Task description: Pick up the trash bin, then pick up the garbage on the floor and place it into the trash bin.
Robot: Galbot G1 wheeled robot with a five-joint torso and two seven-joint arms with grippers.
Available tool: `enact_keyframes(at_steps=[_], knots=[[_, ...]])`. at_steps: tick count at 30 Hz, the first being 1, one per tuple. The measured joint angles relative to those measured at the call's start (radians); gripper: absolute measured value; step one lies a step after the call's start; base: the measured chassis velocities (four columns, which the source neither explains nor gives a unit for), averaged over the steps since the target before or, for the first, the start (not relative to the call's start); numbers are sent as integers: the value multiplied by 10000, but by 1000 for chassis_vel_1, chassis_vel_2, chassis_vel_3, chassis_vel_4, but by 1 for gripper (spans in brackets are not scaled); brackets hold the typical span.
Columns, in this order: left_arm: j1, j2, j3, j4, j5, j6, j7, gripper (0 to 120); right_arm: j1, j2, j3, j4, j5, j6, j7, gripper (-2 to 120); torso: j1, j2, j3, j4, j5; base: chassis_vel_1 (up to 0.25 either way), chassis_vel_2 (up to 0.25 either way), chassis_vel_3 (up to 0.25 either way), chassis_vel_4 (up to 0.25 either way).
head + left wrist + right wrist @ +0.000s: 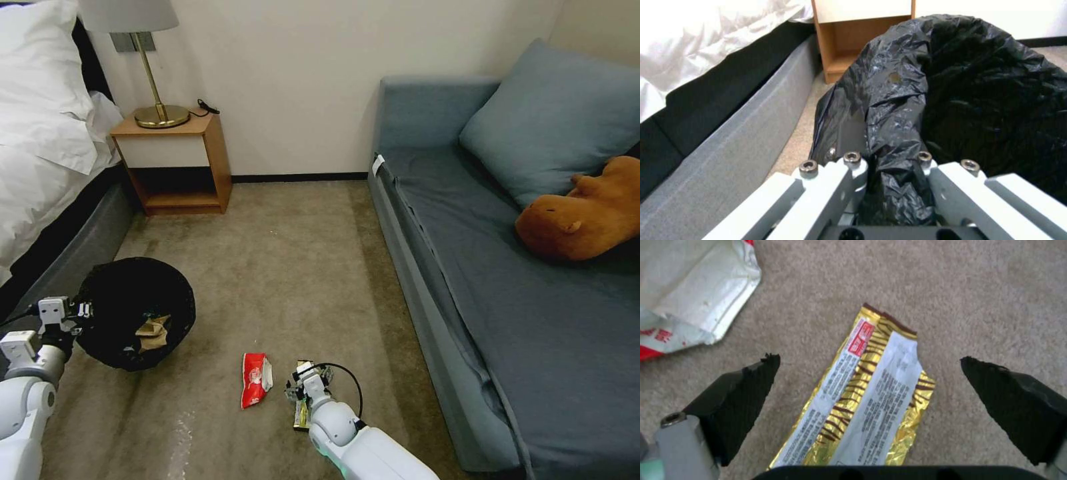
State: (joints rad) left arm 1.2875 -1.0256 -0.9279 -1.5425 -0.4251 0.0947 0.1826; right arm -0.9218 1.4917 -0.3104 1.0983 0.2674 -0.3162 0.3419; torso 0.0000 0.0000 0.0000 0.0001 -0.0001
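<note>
The right gripper (pixel 308 385) sits right over the gold-brown bar wrapper (pixel 301 415) in the head view, so most of it is covered. In the right wrist view its near end is hidden behind the gripper body, and the red-and-white snack packet (pixel 689 303) runs off the frame edge. The left gripper (pixel 889 186) has its fingertips buried in the trash bin (pixel 960 100) bag, and the bin's far side is cut off.

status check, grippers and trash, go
Left gripper clamped on trash bin rim, brown paper wrapper inside. Right gripper open over gold bar wrapper on carpet. Red-and-white packet beside it, nothing blocking.
</note>
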Motion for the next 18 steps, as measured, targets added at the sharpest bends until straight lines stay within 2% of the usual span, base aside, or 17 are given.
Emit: enact_keyframes(at_steps=[6,11,18], knots=[[68,28,-38,-30,-12,-57,6,4,-92,90,99,-124,-18,63,-123,95,0,0,0,-1,1,0,0,0,0],[146,31,-46,-41,-25,-136,30,4,-190,73,205,-154,-18,70,-292,76,0,0,0,0,0,0,0,0,0],[176,110,-48,-47,-64,-163,74,4,-338,77,373,-312,-131,30,-527,73,0,0,0,-1,0,0,0,0,0]])
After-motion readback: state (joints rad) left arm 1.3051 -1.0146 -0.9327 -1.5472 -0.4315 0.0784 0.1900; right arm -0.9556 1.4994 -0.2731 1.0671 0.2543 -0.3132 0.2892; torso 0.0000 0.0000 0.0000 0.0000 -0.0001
